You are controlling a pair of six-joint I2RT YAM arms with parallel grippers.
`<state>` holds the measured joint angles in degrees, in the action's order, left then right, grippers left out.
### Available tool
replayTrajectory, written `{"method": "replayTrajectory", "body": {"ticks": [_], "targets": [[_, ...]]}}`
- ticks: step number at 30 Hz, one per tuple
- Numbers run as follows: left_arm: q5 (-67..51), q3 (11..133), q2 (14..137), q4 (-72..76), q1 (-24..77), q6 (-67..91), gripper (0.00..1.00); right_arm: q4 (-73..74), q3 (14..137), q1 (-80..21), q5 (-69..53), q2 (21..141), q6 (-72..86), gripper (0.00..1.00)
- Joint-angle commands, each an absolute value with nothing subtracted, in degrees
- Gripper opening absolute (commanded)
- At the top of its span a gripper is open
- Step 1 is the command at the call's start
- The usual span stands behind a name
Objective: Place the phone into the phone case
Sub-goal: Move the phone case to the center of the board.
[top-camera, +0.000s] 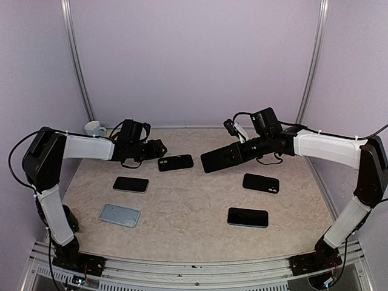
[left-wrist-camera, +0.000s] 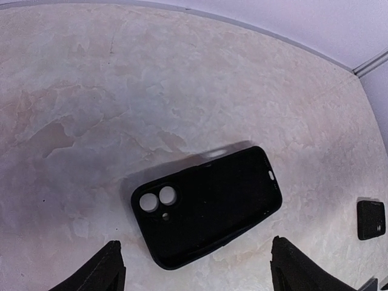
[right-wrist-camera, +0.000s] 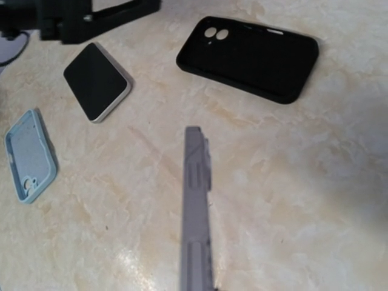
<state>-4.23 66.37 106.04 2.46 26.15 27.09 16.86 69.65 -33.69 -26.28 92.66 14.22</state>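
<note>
An empty black phone case (top-camera: 176, 162) lies open side up on the table at the back middle; it also shows in the left wrist view (left-wrist-camera: 206, 206) and the right wrist view (right-wrist-camera: 248, 57). My left gripper (top-camera: 156, 148) is open just left of the case, its fingertips (left-wrist-camera: 112, 267) spread wider than the case and on its near side. My right gripper (top-camera: 247, 147) is shut on a dark phone (top-camera: 221, 159) and holds it tilted in the air just right of the case. The right wrist view shows that phone edge-on (right-wrist-camera: 195, 206); the fingers are hidden there.
A black phone (top-camera: 130, 184) and a light blue case (top-camera: 119, 214) lie at the left. One more phone and another black case lie at the right. A white mug (top-camera: 94, 128) stands at the back left corner.
</note>
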Motion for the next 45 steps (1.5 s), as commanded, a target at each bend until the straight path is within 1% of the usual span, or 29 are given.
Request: {"method": "replayTrajectory", "body": {"ticks": [1, 6, 8, 10, 12, 14, 17, 18, 20, 24, 28, 30, 32, 36, 45], "targets": [[-1.24, 69.09, 109.92, 0.18, 25.75, 27.11, 0.79, 14.88, 70.26, -33.30, -26.31, 90.15, 14.13, 0.00], [-0.27, 72.03, 113.95, -2.95, 25.60, 27.32, 0.68, 14.69, 69.71, -33.31, -25.94, 89.70, 14.17, 0.00], [-0.26, 72.51, 114.99, -3.05, 25.51, 27.51, 0.65, 14.60, 69.54, -33.31, -25.70, 89.65, 14.20, 0.00], [-0.26, 72.80, 115.90, -3.10, 25.43, 27.59, 0.60, 14.55, 69.36, -33.31, -25.54, 89.56, 14.25, 0.00], [-0.26, 73.10, 116.71, -3.16, 25.40, 27.55, 0.58, 14.38, 69.22, -33.31, -25.45, 89.66, 14.23, 0.00], [-0.24, 73.48, 117.33, -3.21, 25.40, 27.59, 0.53, 14.20, 69.13, -33.31, -25.48, 89.74, 14.32, 0.00], [-0.26, 74.11, 118.51, -3.50, 25.40, 27.66, 0.51, 13.89, 69.17, -33.29, -25.68, 89.93, 14.49, 0.00], [-0.26, 74.42, 118.91, -3.56, 25.40, 27.57, 0.50, 13.87, 69.15, -33.31, -25.73, 90.05, 14.53, 0.00], [-0.27, 74.93, 119.62, -4.05, 25.40, 27.45, 0.44, 13.72, 69.12, -33.31, -25.79, 90.03, 14.55, 0.00], [1.38, 75.85, 120.70, -4.75, 25.42, 27.01, 0.41, 13.54, 69.00, -33.20, -25.58, 90.09, 14.45, 0.00], [2.12, 76.59, 121.50, -5.48, 25.49, 26.72, 0.35, 13.44, 68.92, -33.22, -25.66, 90.24, 14.42, 0.00], [2.40, 76.82, 121.76, -5.71, 25.62, 26.63, 0.30, 13.23, 68.91, -33.09, -25.66, 90.19, 14.39, 0.00], [2.44, 76.87, 121.90, -5.80, 25.58, 26.62, 0.22, 13.12, 68.88, -33.13, -25.59, 90.29, 14.44, 0.00], [2.52, 76.90, 122.16, -6.10, 25.67, 26.61, 0.13, 13.04, 68.91, -33.05, -25.66, 90.33, 14.50, 0.00], [1.66, 75.82, 121.09, -6.51, 26.07, 27.17, 0.03, 12.85, 69.06, -32.95, -25.65, 90.35, 14.78, 0.00]]}}
